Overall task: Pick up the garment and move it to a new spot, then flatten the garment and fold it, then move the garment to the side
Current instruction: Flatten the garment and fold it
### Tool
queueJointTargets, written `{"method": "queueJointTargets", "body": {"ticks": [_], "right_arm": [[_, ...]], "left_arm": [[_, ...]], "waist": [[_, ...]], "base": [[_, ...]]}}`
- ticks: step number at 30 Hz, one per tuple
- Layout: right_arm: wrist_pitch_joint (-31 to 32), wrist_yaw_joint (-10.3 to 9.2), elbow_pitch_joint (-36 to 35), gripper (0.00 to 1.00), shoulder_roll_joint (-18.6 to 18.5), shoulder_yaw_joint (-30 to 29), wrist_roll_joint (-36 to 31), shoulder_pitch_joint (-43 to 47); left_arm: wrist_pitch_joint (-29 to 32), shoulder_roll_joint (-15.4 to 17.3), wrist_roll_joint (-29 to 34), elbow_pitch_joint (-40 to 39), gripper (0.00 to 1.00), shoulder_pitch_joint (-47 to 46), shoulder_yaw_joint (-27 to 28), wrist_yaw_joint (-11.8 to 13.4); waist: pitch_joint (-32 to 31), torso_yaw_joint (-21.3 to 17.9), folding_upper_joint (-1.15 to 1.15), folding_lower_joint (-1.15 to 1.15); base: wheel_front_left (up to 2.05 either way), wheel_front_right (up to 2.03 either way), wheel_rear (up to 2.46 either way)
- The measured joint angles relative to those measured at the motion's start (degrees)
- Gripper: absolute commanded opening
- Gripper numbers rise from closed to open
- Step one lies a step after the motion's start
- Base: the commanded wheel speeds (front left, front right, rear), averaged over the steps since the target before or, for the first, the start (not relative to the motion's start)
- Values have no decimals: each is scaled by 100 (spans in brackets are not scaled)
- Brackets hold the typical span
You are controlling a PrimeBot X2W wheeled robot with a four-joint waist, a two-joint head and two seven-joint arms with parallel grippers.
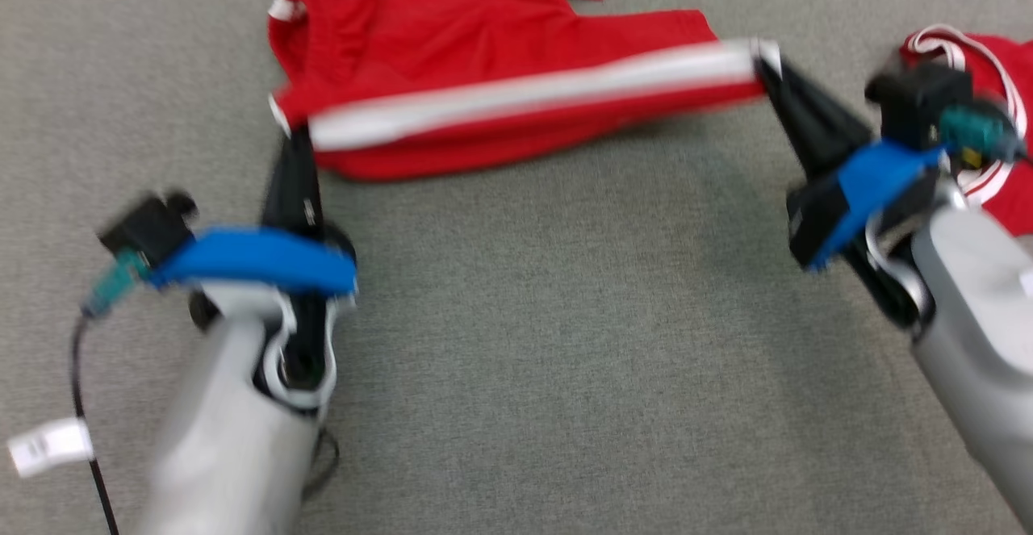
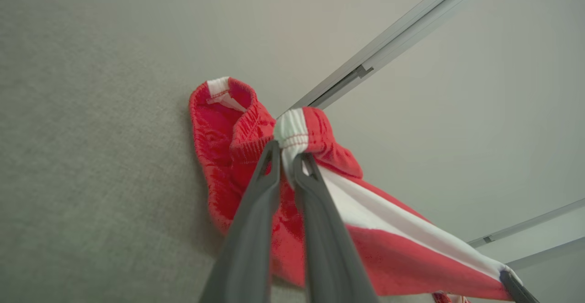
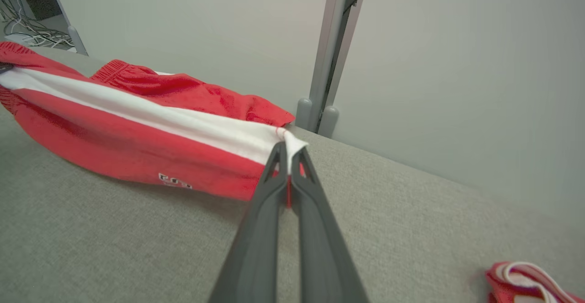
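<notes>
Both arms are on the red shorts here; the left gripper is pinched tight on the elastic waistband at the white stripe, and the right gripper is clamped on the hem corner at the stripe's other end; the striped side hangs stretched between them, lifted off the grey fabric surface, while the far half lies bunched on it; this looks like the carry-and-spread stage; nothing is flat yet, no fold is made, and the shift to the side is all to come; a second red garment lies apart, by the right arm.
</notes>
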Motion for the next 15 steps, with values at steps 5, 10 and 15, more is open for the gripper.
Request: {"method": "queueJointTargets", "body": {"ticks": [5, 10, 15], "right_arm": [[1005, 2, -1017, 0, -446, -227, 459, 1393], [2174, 5, -2239, 0, -632, -847, 521, 2900], [3566, 5, -3467, 0, -491, -1568, 405, 4396]], "left_arm": [[-24, 77, 230, -244, 0, 1177, -299, -21], [-22, 157, 294, -661, 0, 2172, -453, 69], [238, 430, 404, -1426, 0, 3183, -678, 420]], "waist": [[-467, 103, 0, -1], [-965, 180, 0, -2], [-1388, 214, 0, -2]], "base": [[0, 0, 0], [0, 0, 0], [0, 0, 0]]}}
